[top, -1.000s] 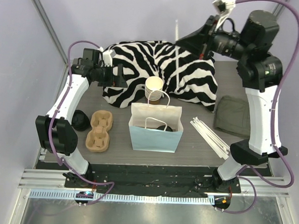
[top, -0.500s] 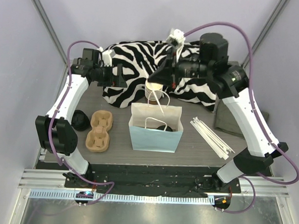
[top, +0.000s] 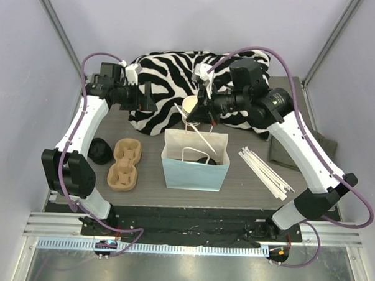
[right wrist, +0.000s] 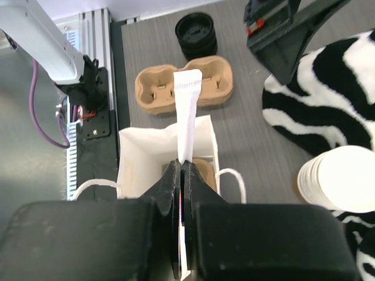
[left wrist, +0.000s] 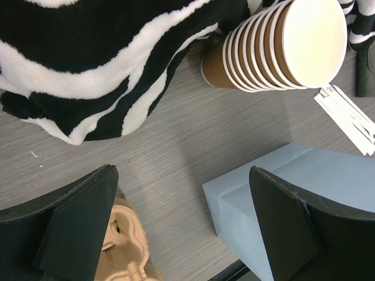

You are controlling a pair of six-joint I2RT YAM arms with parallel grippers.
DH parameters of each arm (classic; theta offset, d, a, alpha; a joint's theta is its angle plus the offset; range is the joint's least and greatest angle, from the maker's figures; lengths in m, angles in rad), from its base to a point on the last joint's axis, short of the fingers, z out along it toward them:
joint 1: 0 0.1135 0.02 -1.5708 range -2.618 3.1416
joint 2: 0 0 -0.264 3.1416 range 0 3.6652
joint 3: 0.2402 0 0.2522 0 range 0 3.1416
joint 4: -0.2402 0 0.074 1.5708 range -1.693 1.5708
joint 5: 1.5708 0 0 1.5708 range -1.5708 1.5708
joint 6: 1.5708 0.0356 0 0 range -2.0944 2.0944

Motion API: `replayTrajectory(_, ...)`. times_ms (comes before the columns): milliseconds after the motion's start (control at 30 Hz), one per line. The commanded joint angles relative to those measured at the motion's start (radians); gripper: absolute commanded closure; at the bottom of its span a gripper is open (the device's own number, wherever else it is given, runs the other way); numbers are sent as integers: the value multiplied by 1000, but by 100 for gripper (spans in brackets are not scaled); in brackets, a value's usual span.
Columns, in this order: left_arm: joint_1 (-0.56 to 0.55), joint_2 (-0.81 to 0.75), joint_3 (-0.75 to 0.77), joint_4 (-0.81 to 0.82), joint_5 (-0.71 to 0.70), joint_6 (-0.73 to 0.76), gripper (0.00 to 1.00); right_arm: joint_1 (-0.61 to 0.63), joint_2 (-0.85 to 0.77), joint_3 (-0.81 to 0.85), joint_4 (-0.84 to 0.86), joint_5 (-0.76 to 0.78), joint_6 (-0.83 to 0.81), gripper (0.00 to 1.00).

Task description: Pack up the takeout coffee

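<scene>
The right pincer (right wrist: 181, 167) pinches one flat, white, paper-sleeved straw (right wrist: 187, 111) over one pale-blue paper bag (top: 195, 175); the left pincer (left wrist: 181, 175) gapes wide, empty. Inside the bag sits one round black-topped shape, possibly the takeout coffee (top: 206, 160).

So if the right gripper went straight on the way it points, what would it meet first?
Likely the open bag: the right gripper aims into it, and its straw would enter first. Depth is unclear.

Robot test cell in a lab: plain lavender wall panels (top: 13, 139) and metal corner posts (top: 55, 26) enclose a grey wood-grain desk (top: 241, 186), with cabled left arm (top: 85, 120) and right arm (top: 311, 152) mounted by slotted aluminium rails (top: 339, 237) at its near edge.
</scene>
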Motion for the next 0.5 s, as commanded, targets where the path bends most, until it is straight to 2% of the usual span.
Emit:
replayTrajectory(0,11,-46,-10,11,11,17,0,16,-68,-51,10,7,-15,99)
replayTrajectory(167,14,-56,-30,13,14,22,0,34,-109,-155,13,18,-102,99)
replayTrajectory(367,20,-69,-36,6,16,37,0,43,-120,-215,-8,14,-106,99)
replayTrajectory(467,20,-72,-36,8,16,42,0,45,-142,-279,42,25,-86,99)
